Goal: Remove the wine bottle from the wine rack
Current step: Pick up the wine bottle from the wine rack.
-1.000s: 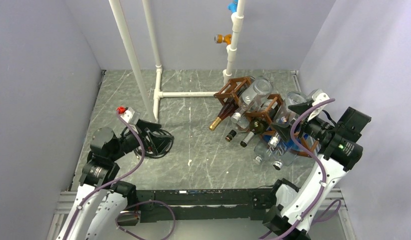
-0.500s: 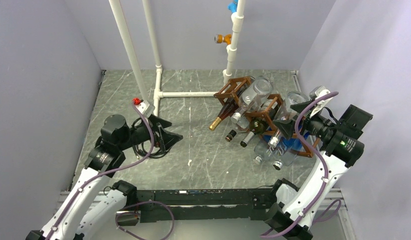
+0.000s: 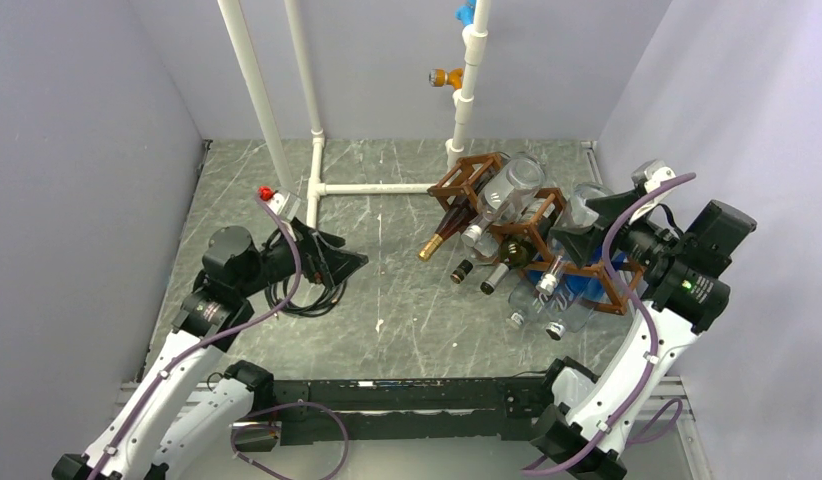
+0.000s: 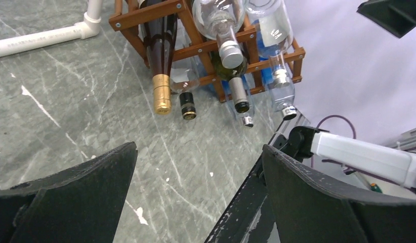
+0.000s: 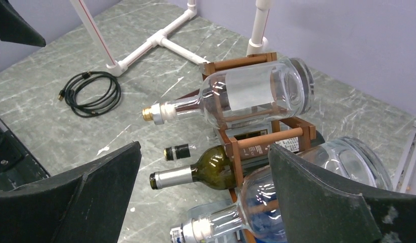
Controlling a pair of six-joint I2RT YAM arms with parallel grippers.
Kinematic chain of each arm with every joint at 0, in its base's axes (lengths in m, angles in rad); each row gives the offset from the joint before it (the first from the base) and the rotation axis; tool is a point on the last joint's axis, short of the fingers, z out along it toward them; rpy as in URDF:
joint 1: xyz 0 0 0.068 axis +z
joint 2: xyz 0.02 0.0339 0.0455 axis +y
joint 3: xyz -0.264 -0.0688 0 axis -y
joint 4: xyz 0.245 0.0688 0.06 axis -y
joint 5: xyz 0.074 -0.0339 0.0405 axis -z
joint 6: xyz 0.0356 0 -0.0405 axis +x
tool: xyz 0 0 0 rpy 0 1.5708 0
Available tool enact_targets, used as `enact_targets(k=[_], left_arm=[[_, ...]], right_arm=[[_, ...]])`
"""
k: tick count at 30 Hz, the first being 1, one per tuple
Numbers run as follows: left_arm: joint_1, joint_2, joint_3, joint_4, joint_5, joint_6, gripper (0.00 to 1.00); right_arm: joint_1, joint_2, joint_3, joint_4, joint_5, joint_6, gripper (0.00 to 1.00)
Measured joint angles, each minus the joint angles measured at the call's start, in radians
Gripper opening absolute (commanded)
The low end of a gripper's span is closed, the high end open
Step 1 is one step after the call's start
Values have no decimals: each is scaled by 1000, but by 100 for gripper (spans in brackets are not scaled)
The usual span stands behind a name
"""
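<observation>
The wine rack (image 3: 465,180) is a reddish-brown wooden lattice at the back right, loaded with several bottles whose necks point front-left. A dark wine bottle (image 3: 442,232) with a gold foil neck lies in its left cell, also seen in the left wrist view as the dark bottle (image 4: 158,55) in the rack (image 4: 140,16). A green bottle (image 5: 211,167) with a silver cap and a clear bottle (image 5: 251,96) lie in the rack (image 5: 266,139). My right gripper (image 3: 572,222) hovers open over the rack's right side, and in its wrist view the right gripper (image 5: 204,147) holds nothing. My left gripper (image 3: 349,262) hangs open and empty left of the rack, with bare floor between the left gripper's (image 4: 198,149) jaws.
White pipes (image 3: 317,150) stand at the back, one running along the floor to the rack. A black cable coil (image 3: 297,295) lies under the left arm. Pale lavender walls close in on both sides. The black base rail (image 3: 407,392) spans the near edge.
The left arm has lifted and swung its gripper rightward toward the rack. The right gripper has risen and shifted back over the rack's right end. Both stay open.
</observation>
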Motion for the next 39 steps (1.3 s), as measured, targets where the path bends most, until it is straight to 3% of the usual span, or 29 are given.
enact_targets(k=[14,29,39], left_arm=[[-119,154,66,56,-16,-123,99],[-341,446,371,-35,-269,-123,99],[-409,605,530,-104,-423,-126,99]], right_arm=[[0,-12,-43,52,-21,106,100],[0,-15,-58,38,-26,102,100],[-5,-5,-64,37,-25,103,100]])
